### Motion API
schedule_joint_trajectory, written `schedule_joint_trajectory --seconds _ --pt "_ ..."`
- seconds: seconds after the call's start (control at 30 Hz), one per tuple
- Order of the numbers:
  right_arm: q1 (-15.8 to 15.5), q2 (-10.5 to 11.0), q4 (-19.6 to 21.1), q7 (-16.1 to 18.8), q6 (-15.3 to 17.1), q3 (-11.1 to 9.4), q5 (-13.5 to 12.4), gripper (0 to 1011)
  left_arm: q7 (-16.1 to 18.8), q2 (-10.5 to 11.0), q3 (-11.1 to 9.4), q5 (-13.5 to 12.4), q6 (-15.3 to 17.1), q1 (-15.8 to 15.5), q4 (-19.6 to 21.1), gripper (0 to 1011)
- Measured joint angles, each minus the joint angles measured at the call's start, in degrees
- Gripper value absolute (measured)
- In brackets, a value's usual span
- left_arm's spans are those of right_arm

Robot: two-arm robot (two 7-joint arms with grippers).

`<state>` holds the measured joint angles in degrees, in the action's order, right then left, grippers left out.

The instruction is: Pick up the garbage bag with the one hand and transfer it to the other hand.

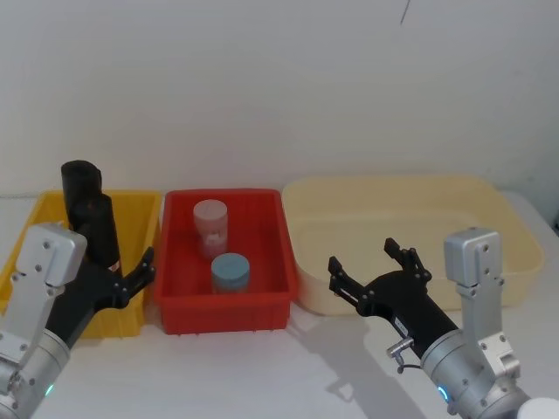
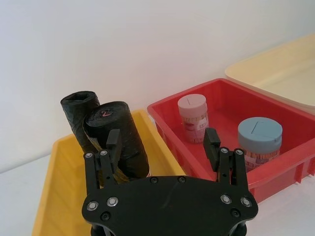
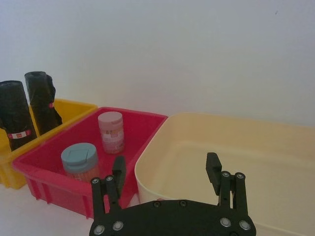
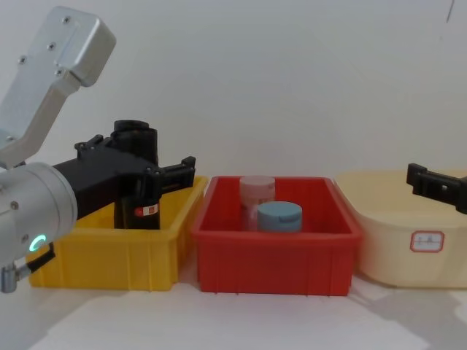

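One other roll [image 1: 80, 179] against garbage bag [image 1: 100, 227] in yellow bin [image 1: 137, 218].

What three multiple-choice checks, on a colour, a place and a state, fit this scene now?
1. The lid of the round plastic jar nearer the robot in the red plastic bin is: A. blue; B. yellow; C. black.
2. The tall black plastic garbage bag roll with the red-and-white label stands: A. in that red bin; B. in the yellow plastic bin; C. outside both.
3. The left hand and right hand are: A. both shut; B. one shut on the roll; C. both open, empty.
Answers: A, the lid shows blue; B, the roll rises from the yellow bin; C, each hand's fingers stand apart, gripping nothing.
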<state>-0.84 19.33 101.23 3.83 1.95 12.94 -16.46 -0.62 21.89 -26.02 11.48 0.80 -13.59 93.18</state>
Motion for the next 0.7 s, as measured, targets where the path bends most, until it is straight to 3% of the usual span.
schedule_joint_trajectory --seconds 0.7 --pt "0.0 0.0 0.0 0.0 0.0 0.0 0.0 1000 0.0 0.0 0.0 0.0 0.0 0.0 0.0 1000"
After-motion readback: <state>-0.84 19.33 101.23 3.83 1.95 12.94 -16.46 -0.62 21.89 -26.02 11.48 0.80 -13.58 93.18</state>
